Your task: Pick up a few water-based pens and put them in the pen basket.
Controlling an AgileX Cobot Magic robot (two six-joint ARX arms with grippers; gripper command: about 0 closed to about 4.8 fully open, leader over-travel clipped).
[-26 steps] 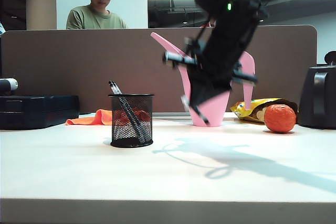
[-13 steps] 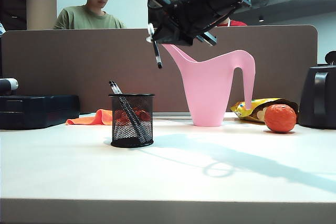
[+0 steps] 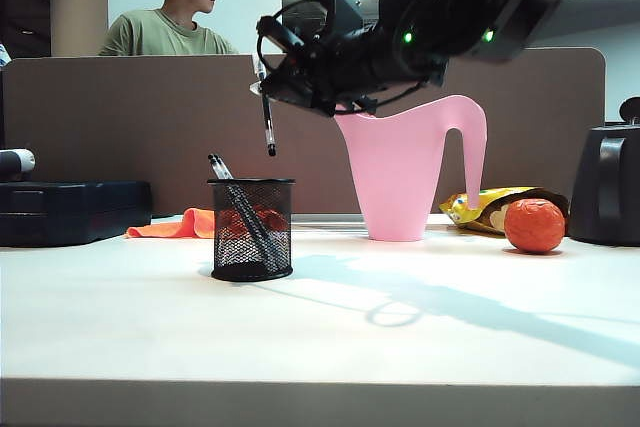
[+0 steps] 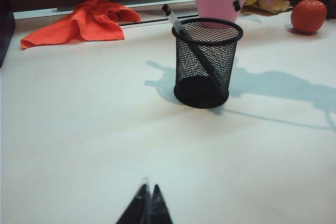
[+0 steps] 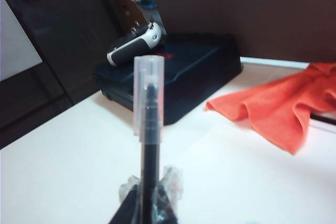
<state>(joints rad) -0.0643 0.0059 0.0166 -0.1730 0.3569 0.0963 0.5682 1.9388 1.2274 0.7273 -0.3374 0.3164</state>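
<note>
On the white desk (image 3: 420, 347) stands the pen basket (image 3: 251, 229) holding pens (image 3: 240, 212); above it the right pincer (image 3: 263, 82) clamps a pen (image 3: 267, 119) hanging upright. The left pincer (image 4: 147, 209), closed, hovers near.

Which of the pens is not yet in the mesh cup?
The black pen hanging from the shut right gripper above the black mesh cup; the others lean inside.

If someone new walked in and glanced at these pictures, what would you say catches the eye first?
Probably the right gripper, high above the table and shut on a pen that hangs nearly upright over the black mesh pen basket, which already holds pens. Next, the tall pink watering can behind, with an orange ball to its right. The left gripper rests low, shut.
</note>
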